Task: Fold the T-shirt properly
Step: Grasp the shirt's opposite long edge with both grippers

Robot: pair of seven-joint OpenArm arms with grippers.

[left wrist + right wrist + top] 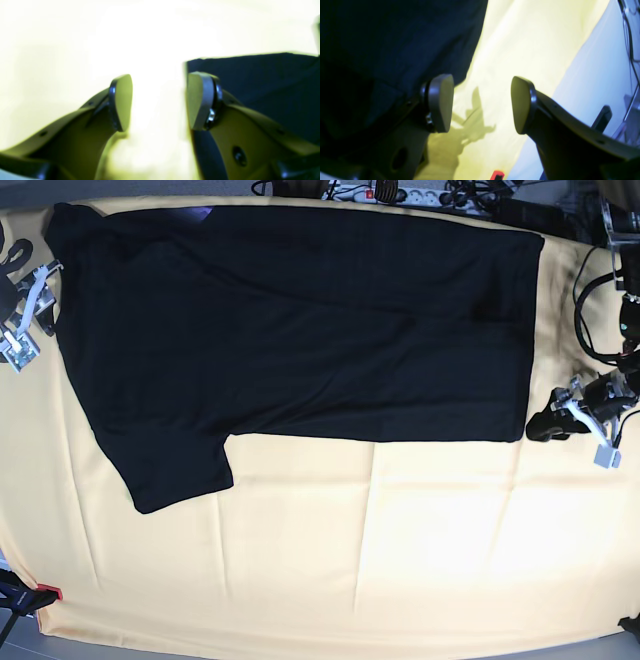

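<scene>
Lying flat on the bench (300, 560), the black T-shirt (300, 320) runs its long axis between the two arms. The left end effector (160, 102), released and empty, sits just beside the hem corner; the right end effector (482, 103), likewise released, sits beside the shirt's opposite end.

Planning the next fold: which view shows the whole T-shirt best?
The base view: the T-shirt lies spread on the yellow cloth, one sleeve pointing toward the near edge. The left wrist view shows only a dark blurred corner; the right wrist view only a dark edge.
</scene>
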